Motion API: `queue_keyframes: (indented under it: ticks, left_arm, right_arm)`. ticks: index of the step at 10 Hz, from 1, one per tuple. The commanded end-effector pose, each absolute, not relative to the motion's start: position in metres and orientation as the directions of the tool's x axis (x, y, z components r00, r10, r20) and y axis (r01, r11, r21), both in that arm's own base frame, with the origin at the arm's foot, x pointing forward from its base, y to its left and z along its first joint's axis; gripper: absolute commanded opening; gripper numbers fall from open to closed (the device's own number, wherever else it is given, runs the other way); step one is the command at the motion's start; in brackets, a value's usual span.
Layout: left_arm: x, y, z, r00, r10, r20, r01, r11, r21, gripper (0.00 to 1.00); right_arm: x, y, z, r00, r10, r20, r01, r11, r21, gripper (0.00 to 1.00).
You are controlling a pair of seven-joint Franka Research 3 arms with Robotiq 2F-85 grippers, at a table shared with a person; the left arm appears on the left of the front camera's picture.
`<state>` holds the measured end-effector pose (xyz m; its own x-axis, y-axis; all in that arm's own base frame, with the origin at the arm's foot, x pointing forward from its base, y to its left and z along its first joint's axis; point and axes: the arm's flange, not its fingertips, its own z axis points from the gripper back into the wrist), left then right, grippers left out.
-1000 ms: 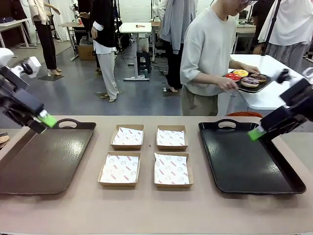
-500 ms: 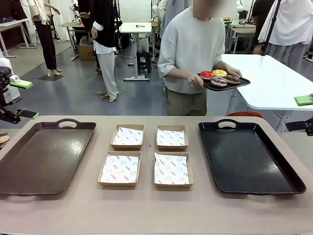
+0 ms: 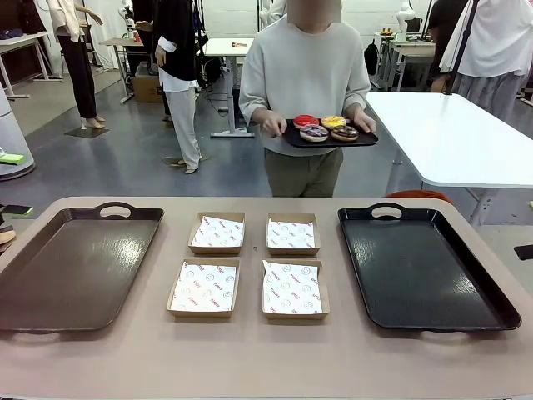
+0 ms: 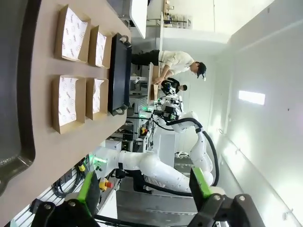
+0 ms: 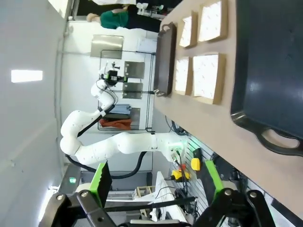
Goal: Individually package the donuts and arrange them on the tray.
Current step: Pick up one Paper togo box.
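A person at the table's far side holds a small black serving tray [image 3: 363, 139] with both hands. On it lie the donuts: red [image 3: 306, 121], yellow [image 3: 334, 122], purple with sprinkles [image 3: 314, 132] and chocolate [image 3: 344, 132]. My left gripper [image 4: 144, 189] is open and holds nothing, far out past the table's left end; one of its green pads [image 3: 10, 157] shows at the front view's left edge. My right gripper [image 5: 156, 179] is likewise open with nothing in it, off the table's right end.
Four open cardboard boxes with paper liners [image 3: 203, 287] [image 3: 294, 290] [image 3: 217, 232] [image 3: 292, 234] sit in a square mid-table. A brown tray [image 3: 75, 267] lies at the left and a black tray [image 3: 420, 271] at the right. A white table [image 3: 458, 142] stands behind the person.
The person has walked left with the donut tray and now faces the table's middle. Both arms have pulled back from over the trays to the picture's edges.
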<state>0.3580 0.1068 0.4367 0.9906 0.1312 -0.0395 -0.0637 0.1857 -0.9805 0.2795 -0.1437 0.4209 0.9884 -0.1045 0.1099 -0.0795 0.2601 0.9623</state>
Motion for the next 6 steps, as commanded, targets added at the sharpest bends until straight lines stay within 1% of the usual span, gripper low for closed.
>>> queue_keyframes:
  ticks: [1,2,6]
  left_arm:
    - [0.3557,0.1050,0.4336,0.990,0.141,0.002,-0.032,0.241,-0.970,1.00]
    - [0.3580,0.1068,0.4367,0.991,0.131,-0.039,-0.064,0.186,-0.981,1.00]
    - [0.3580,0.1068,0.4367,0.991,0.131,-0.039,-0.064,0.186,-0.981,1.00]
  right_arm:
    - [0.2805,-0.1485,0.4207,0.983,-0.121,0.137,-0.098,0.283,0.954,1.00]
    - [0.2795,-0.1437,0.4209,0.988,-0.105,0.110,-0.079,0.260,0.962,1.00]
    - [0.2795,-0.1437,0.4209,0.988,-0.105,0.110,-0.079,0.260,0.962,1.00]
